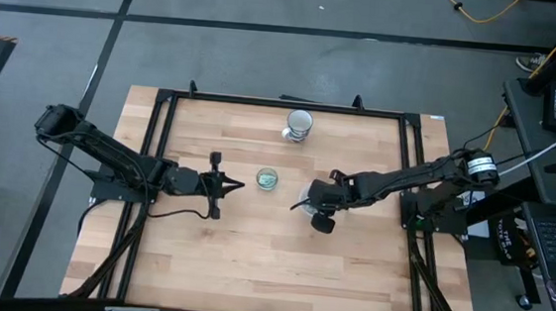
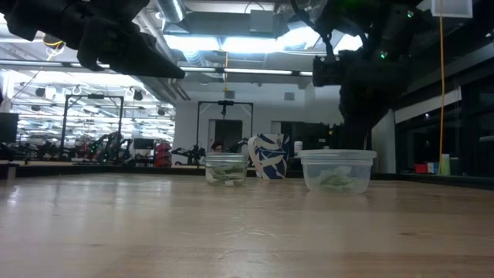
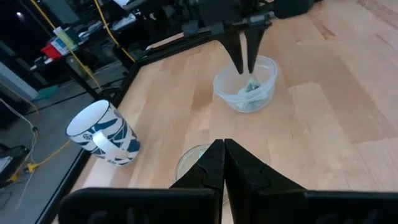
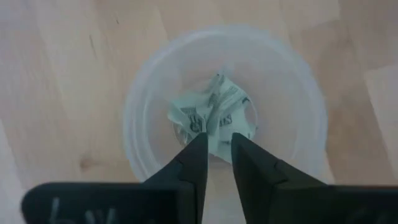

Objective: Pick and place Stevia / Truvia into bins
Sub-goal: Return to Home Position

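Two bins are holding every Stevia packet (image 4: 214, 112) in view: the clear glass (image 1: 267, 180) is showing green paper through its wall, and the wider white plastic cup (image 4: 132, 118) is carrying a crumpled heap at its bottom, while no loose packet is showing on the tabletop (image 1: 269, 264). The right hand (image 4: 217, 140) is hanging straight above that plastic cup, fingers narrowly apart and gripping nothing, tips pointing down at the heap directly beneath. The left hand (image 3: 223, 149) is waiting just beside the glass, fingers pressed together, empty. Sorting is looking finished; the right arm is probably needing to rise clear of the rim before swinging away, lest it tip the cup.
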